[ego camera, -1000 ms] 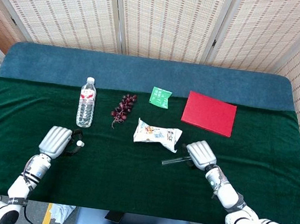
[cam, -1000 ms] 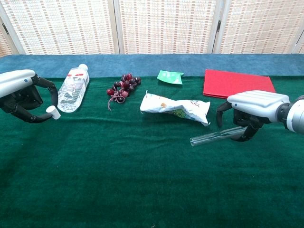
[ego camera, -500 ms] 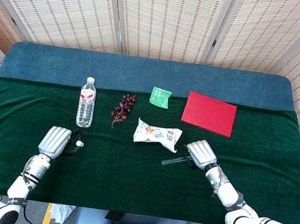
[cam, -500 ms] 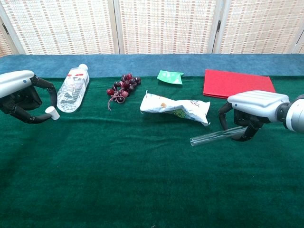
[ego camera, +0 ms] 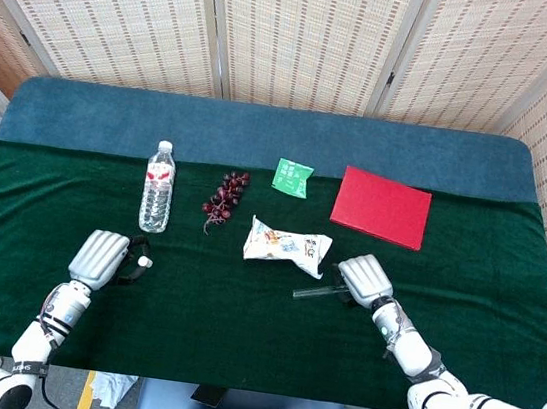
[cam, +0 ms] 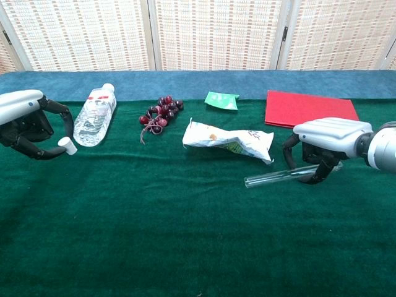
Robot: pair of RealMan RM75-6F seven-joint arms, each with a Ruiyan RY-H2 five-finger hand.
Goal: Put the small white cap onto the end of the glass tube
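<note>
A clear glass tube [cam: 272, 177] [ego camera: 310, 291] is gripped at its right end by my right hand [cam: 327, 142] [ego camera: 364, 279], just above the green cloth, its open end pointing left. The small white cap [cam: 67, 146] [ego camera: 145, 262] is pinched in the fingertips of my left hand [cam: 25, 120] [ego camera: 100, 257] at the left side of the table. The two hands are far apart, with the cap well left of the tube's open end.
Between the hands lie a water bottle [cam: 94, 115], a bunch of dark grapes [cam: 159, 110] and a white snack bag [cam: 229, 140] close to the tube. A green packet [cam: 221, 99] and a red book [cam: 309, 107] sit further back.
My right hand has shifted slightly left with the tube. My left hand with the cap has stayed in place.
</note>
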